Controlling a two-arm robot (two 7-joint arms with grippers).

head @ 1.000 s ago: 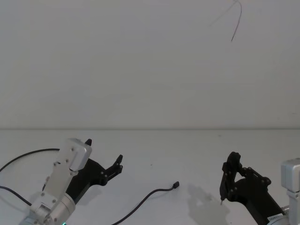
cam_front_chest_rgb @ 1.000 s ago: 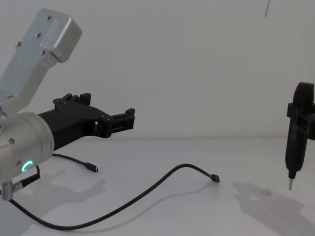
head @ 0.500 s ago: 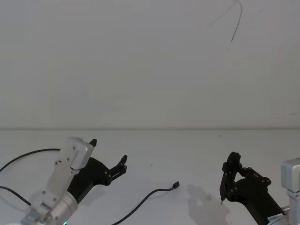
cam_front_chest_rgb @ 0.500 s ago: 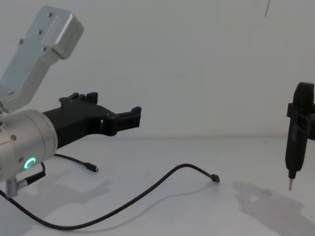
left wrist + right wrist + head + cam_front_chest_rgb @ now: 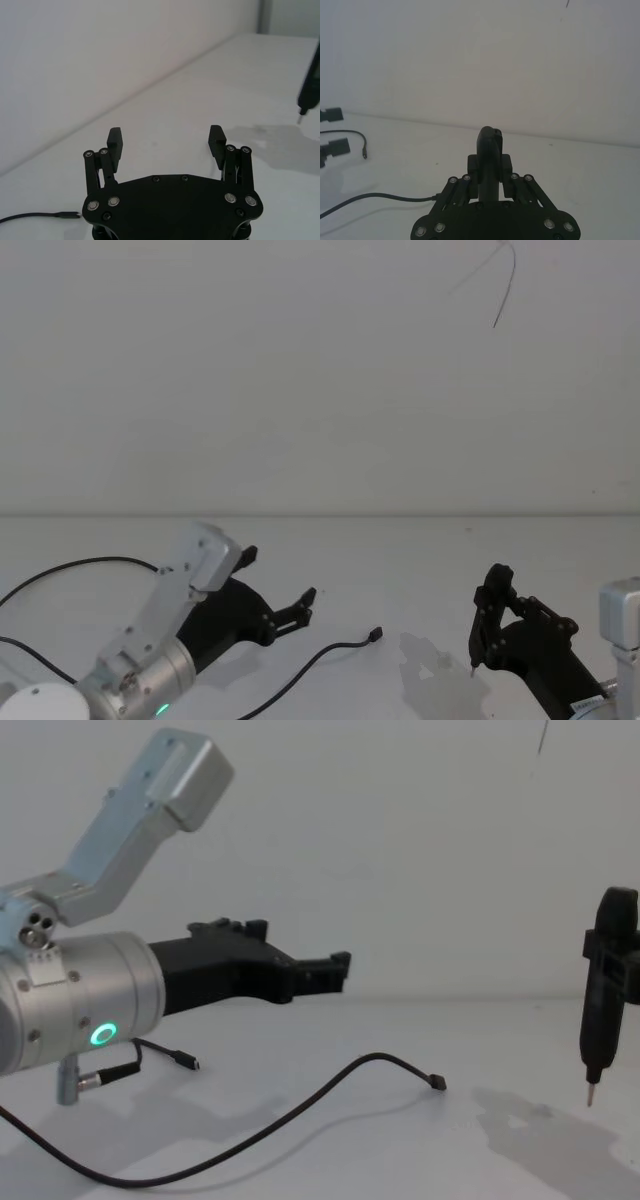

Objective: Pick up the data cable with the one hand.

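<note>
My left tool (image 5: 166, 137) hung open-jawed above the counter (image 5: 520, 1040), short of the data cable (image 5: 345, 645) lying limp there. Light and floppy, I judged; best pinched just behind its plug (image 5: 437, 1083). My right tool (image 5: 490, 167) sat parked on the right, clamping a black pen (image 5: 600, 1010).

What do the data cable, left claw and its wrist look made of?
Data cable: probably a rubbery plastic jacket, matte black, lying in a loose curve. Left claw, open: likely hard matte black plastic, angular plates with shiny metal screws. Its wrist: looks like brushed silver metal, soft sheen. Right claw, parked, grips a pen-shaped tool.
</note>
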